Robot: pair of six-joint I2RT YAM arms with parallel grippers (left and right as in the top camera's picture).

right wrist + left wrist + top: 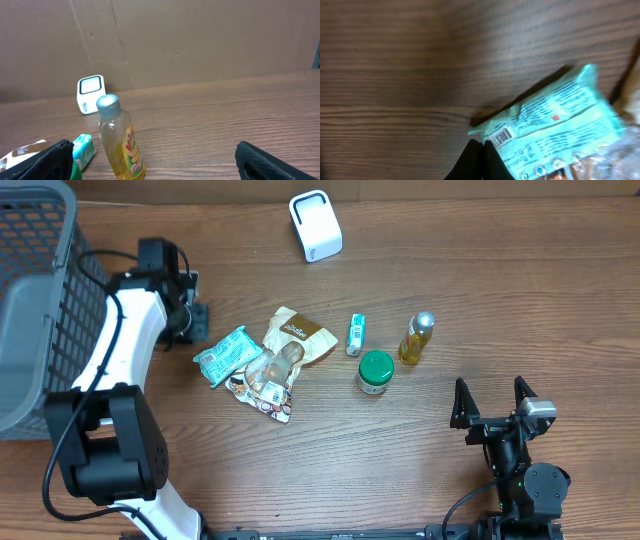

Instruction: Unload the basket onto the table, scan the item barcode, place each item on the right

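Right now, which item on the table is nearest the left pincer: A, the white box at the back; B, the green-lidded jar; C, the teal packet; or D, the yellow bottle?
C: in the overhead view the teal packet lies just beside the left pincer, and the left wrist view shows the packet's barcode right at the shut fingertips.

Arms, pair: gripper states
Left gripper jaws closed, just beside teal packet; right gripper jaws wide, well apart from it.
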